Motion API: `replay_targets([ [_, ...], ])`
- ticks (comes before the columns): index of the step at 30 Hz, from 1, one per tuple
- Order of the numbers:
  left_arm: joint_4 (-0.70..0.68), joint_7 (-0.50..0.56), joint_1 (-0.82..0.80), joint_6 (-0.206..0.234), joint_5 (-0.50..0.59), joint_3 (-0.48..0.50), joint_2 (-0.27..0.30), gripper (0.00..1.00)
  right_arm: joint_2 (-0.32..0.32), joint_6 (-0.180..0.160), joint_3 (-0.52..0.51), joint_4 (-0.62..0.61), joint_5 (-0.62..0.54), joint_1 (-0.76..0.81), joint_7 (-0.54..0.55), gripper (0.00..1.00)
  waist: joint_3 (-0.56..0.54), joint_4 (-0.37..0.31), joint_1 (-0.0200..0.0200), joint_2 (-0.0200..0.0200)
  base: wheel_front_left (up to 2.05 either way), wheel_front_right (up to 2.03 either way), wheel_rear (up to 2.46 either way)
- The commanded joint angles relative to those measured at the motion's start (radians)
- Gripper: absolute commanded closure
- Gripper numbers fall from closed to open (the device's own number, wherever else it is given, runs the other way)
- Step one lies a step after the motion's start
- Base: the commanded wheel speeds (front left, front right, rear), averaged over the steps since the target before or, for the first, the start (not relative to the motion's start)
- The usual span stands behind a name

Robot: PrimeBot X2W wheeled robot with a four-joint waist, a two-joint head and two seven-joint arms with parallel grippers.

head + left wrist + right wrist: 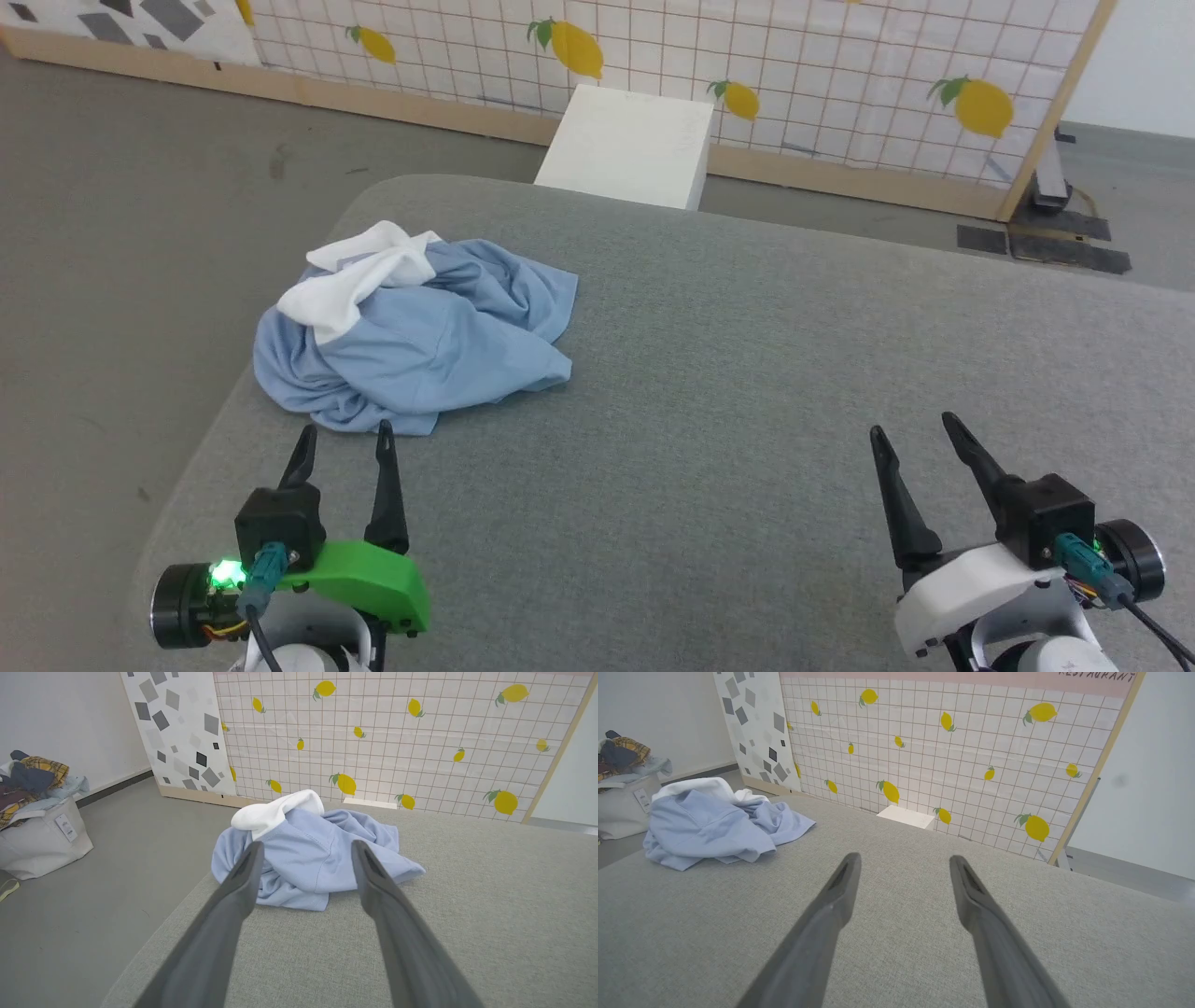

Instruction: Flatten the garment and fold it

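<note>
The garment (425, 341) is a light blue shirt with a white part on top, lying crumpled in a heap near the far left corner of the grey padded table (728, 373). My left gripper (344, 441) is open just in front of the heap's near edge, its tips close to the cloth and holding nothing. In the left wrist view the garment (308, 858) lies straight ahead between the fingers. My right gripper (910, 431) is open over bare table at the near right, far from the shirt. In the right wrist view the garment (714, 826) lies at the left.
A white box (627, 147) stands on the floor behind the table, against a lemon-patterned tiled panel (794, 75). A bag of clothes (35, 812) sits on the floor to the left. The table's left edge runs close beside the garment.
</note>
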Motion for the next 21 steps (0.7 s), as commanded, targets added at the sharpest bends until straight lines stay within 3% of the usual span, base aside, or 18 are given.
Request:
replay_targets([
  [1,0.003,-0.009,0.003,0.009,-0.018,0.0,0.002,0.0,0.001,-0.001,0.003,0.004,0.005,-0.019,-0.012,0.0,0.0,0.013,0.0,0.0,0.0,0.0,0.0],
  [21,0.02,-0.05,0.01,0.034,-0.039,0.001,0.0,0.0,0.001,-0.001,0.011,0.024,0.01,-0.028,-0.044,0.0,0.0,0.105,0.0,0.0,0.0,0.0,0.0],
])
